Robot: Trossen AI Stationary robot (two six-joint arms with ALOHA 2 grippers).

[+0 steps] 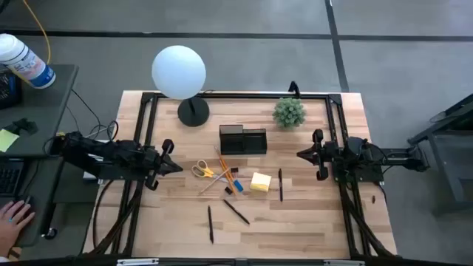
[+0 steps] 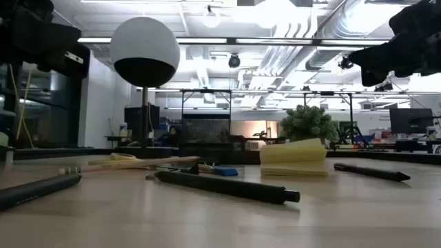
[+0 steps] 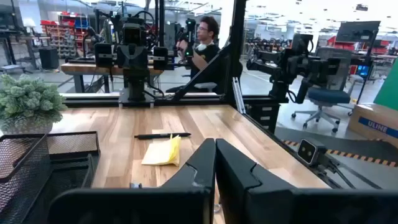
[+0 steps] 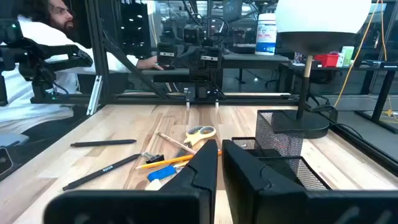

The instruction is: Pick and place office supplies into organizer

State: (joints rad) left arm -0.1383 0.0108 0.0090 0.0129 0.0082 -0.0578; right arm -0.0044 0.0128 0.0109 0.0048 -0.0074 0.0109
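The black mesh organizer (image 1: 242, 140) stands at the table's middle, toward the far side. In front of it lie yellow-handled scissors (image 1: 203, 171), orange pencils (image 1: 225, 174), a blue eraser (image 1: 237, 186), a yellow sticky pad (image 1: 260, 182) and three black pens (image 1: 280, 185) (image 1: 236, 212) (image 1: 211, 224). All lie flat on the wood. My left gripper (image 1: 179, 167) hovers shut, left of the scissors. My right gripper (image 1: 299, 154) hovers shut, right of the organizer. Each points toward the table's middle and has nothing between its fingers (image 3: 215, 163) (image 4: 219, 163).
A white globe lamp (image 1: 179, 72) on a black base (image 1: 193, 112) and a small green plant (image 1: 289, 112) stand along the far edge. A black frame (image 1: 236, 94) rims the table. A person's hand (image 1: 15, 218) rests at a side desk on the left.
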